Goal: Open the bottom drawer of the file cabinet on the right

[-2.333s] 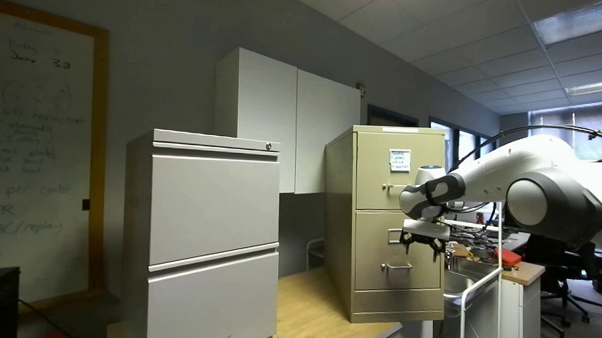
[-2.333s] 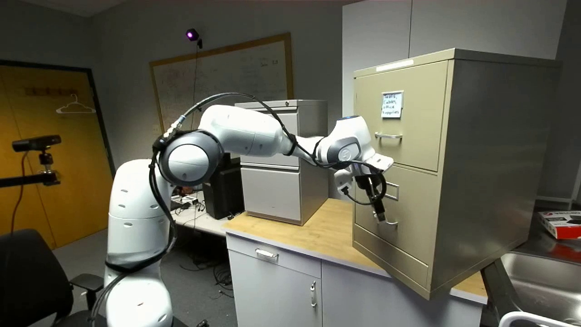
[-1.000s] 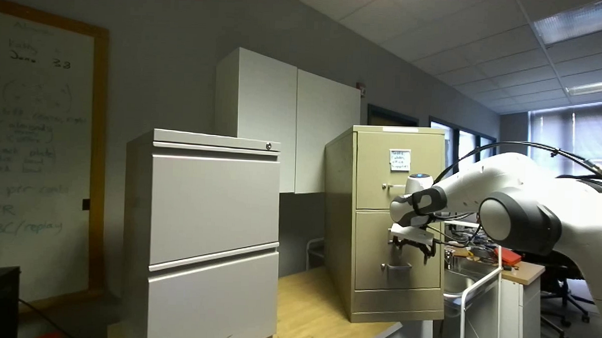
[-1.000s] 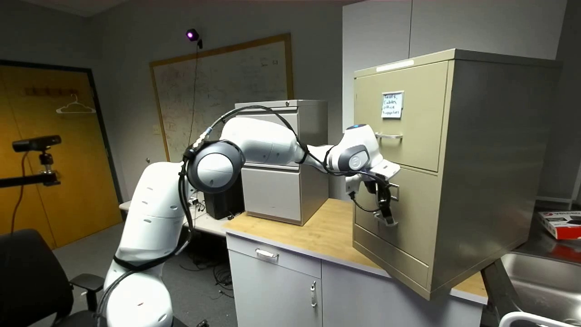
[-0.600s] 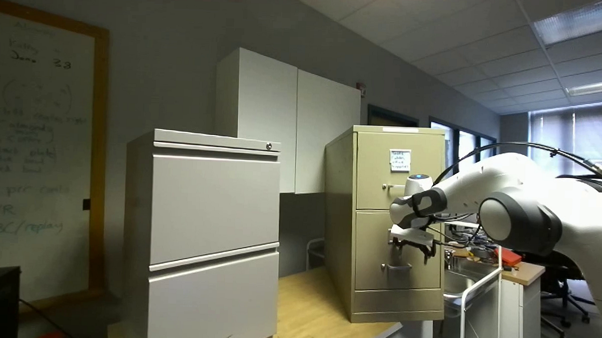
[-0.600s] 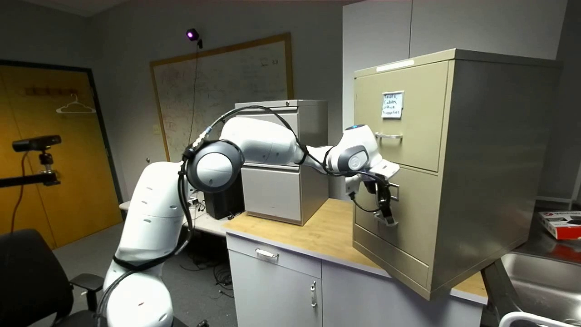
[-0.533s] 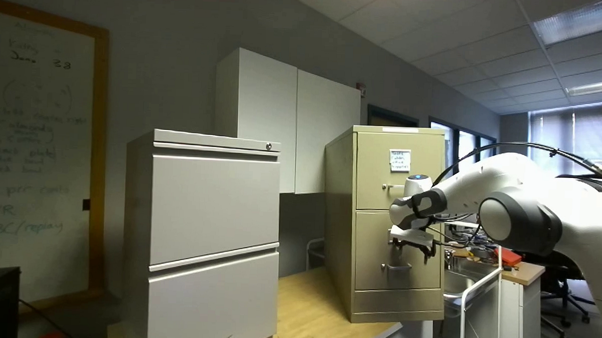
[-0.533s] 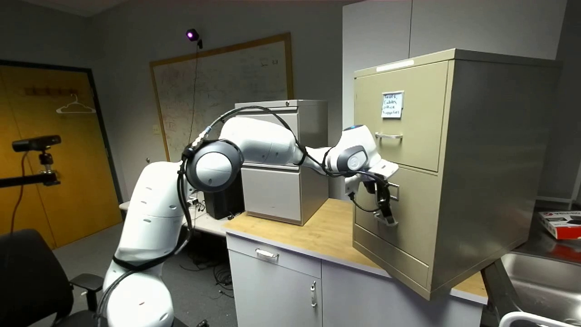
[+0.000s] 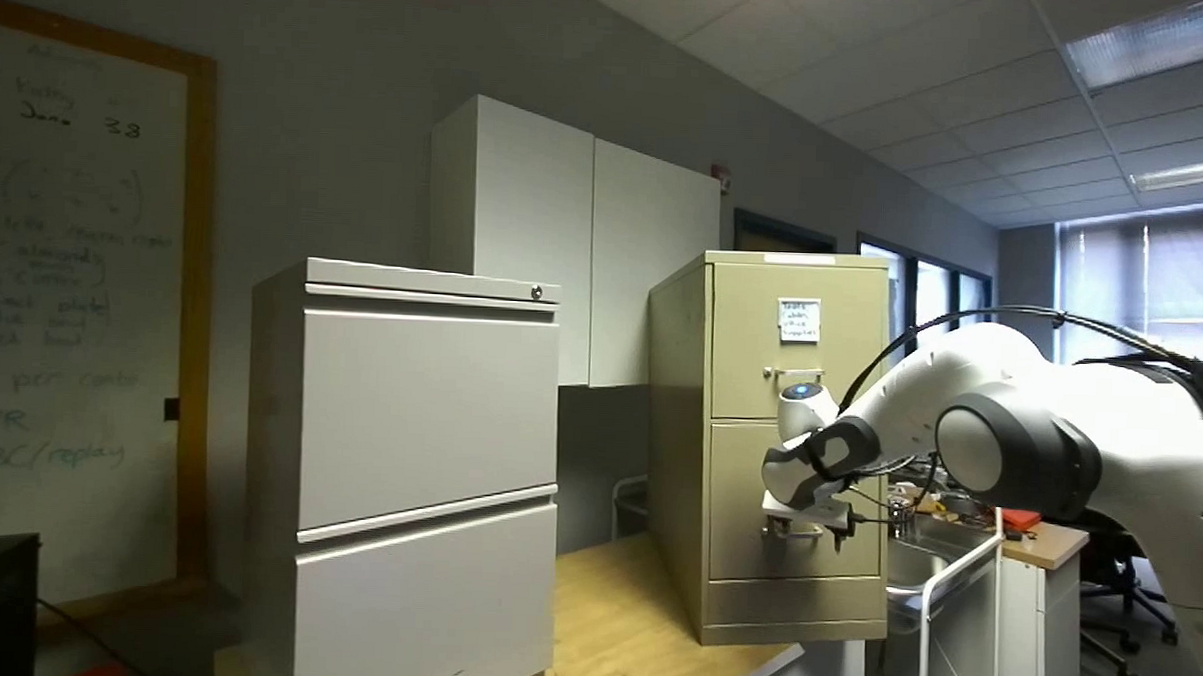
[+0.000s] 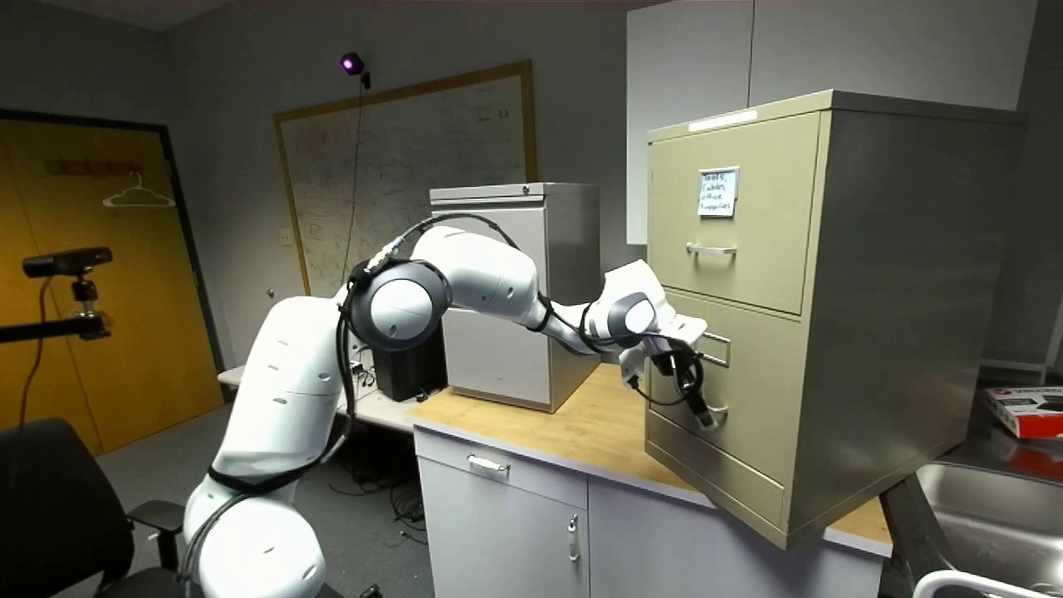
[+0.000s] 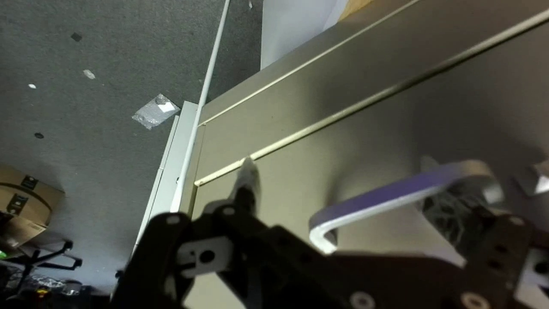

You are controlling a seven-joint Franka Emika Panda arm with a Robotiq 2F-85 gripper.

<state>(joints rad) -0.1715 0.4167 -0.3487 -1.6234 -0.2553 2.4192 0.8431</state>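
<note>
We found the bottom drawer (image 10: pixel 756 390) shut, its front flush in the lower part of the file cabinet (image 10: pixel 872 299), which stood to the right in both exterior views. A silver handle (image 11: pixel 399 193) ran across that front, and in the wrist view we saw the pincer (image 11: pixel 339 160) right at it, spread wide. One of its fingers (image 11: pixel 248 178) lay beyond one end of the handle; the other sat near the opposite end, where the handle crossed in front of it. Whether either touched the handle we could not tell. Above, the upper drawer (image 10: pixel 772 228) was shut too and carried a handwritten label card (image 10: pixel 717 192). The robot arm (image 10: pixel 482 270) was bent in front of the file cabinet. The file cabinet rested on a wood-topped surface (image 10: pixel 598 411), one lower corner jutting past its edge. Apart from it on the same surface stood a light-grey cabinet (image 9: pixel 428 422), and white wall cupboards (image 9: pixel 535 236) hung behind. Farther out we saw a metal sink (image 10: pixel 988 507) and a wood-framed whiteboard (image 10: pixel 407 137).
</note>
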